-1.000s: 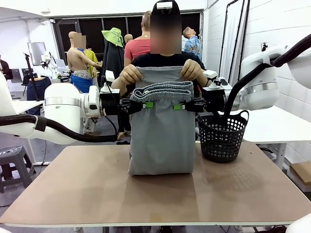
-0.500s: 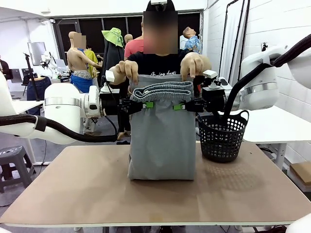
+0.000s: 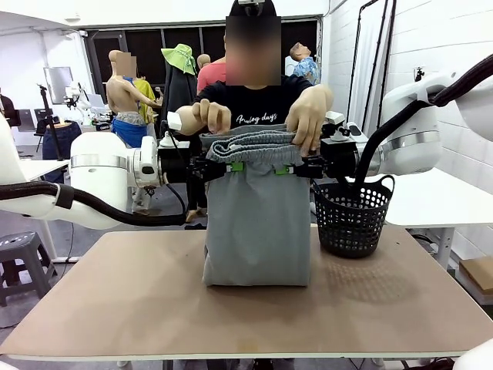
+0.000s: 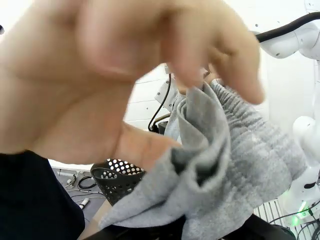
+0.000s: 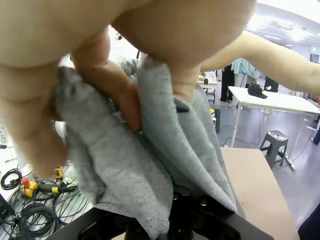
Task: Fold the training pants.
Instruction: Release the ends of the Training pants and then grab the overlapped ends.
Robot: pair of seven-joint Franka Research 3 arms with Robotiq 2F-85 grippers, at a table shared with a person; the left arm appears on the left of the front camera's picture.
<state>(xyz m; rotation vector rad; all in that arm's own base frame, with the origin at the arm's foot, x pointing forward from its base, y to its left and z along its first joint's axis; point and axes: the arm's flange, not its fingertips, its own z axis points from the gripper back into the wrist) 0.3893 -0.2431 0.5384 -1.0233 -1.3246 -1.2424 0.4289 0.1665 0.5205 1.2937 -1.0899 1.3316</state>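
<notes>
The light grey training pants (image 3: 256, 223) hang upright over the table, their folded lower edge resting on the tabletop. My left gripper (image 3: 233, 166) is shut on the gathered waistband's left end and my right gripper (image 3: 286, 169) is shut on its right end. The person's two hands (image 3: 308, 114) pinch the cloth just above the waistband between my grippers. In the left wrist view a hand (image 4: 115, 75) looms close over the bunched pants (image 4: 235, 170). A hand (image 5: 100, 60) pinches grey pants folds (image 5: 145, 165) in the right wrist view too.
A black mesh basket (image 3: 353, 216) stands on the table just right of the pants, under my right arm. The brown tabletop (image 3: 139, 301) stretches free in front and to the left. The person stands at the far edge.
The person's hands have come down from holding a flap of cloth high to the waistband level, laying that flap down. My grippers and the hanging pants have stayed in place.
</notes>
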